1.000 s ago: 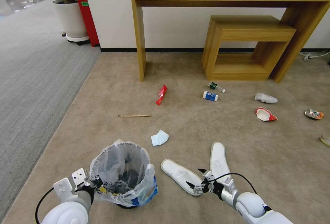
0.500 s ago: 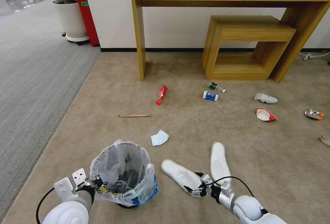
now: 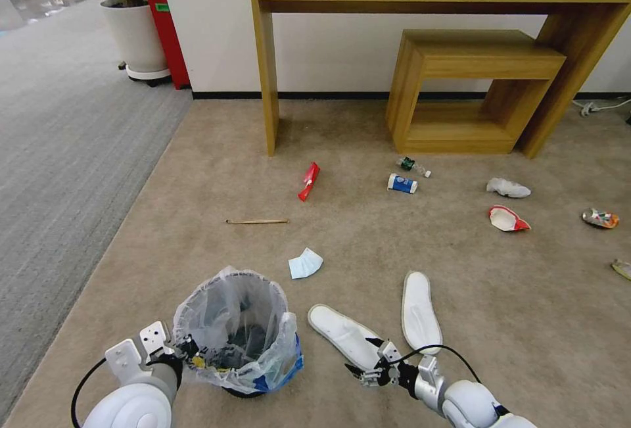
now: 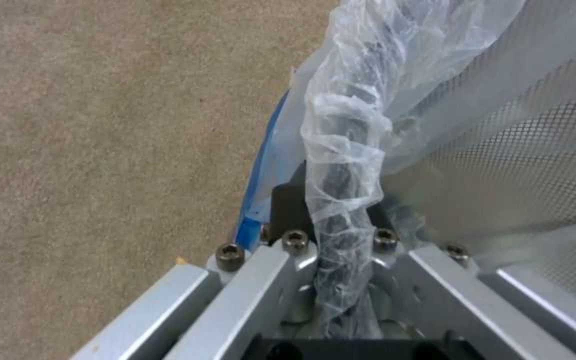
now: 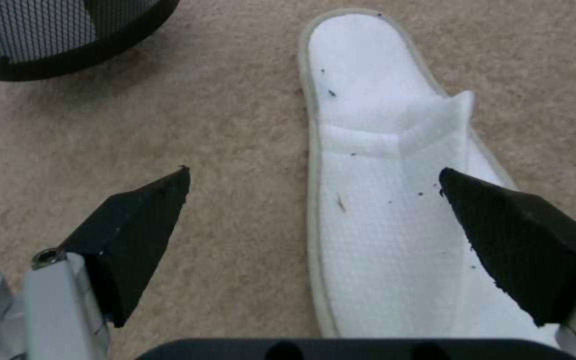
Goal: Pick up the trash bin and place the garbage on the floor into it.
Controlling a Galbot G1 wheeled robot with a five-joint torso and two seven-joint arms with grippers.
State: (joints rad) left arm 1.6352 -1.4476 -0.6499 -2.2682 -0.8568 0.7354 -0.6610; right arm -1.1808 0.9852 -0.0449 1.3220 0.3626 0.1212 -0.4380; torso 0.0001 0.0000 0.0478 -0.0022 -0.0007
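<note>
Left hand (image 3: 187, 351) clamped on trash bin (image 3: 233, 329) rim. Right hand (image 3: 368, 365) spread wide over near slipper (image 5: 381, 190) — soft, light, floppy; pinch its edge.

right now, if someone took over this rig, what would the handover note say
Left gripper: jaws shut on the trash bin, clamping its rim and plastic liner, at the robot's near left.
Right gripper: jaws open, low over the near end of the nearer white slipper, one fingertip over it, the other over bare carpet; nothing gripped.
Done: bin is in hand.
Left: all litter is on the floor: both slippers, face mask, wooden stick, red wrapper, blue-white cup, tiny bottle, tissue, paper cup, crushed can.
</note>
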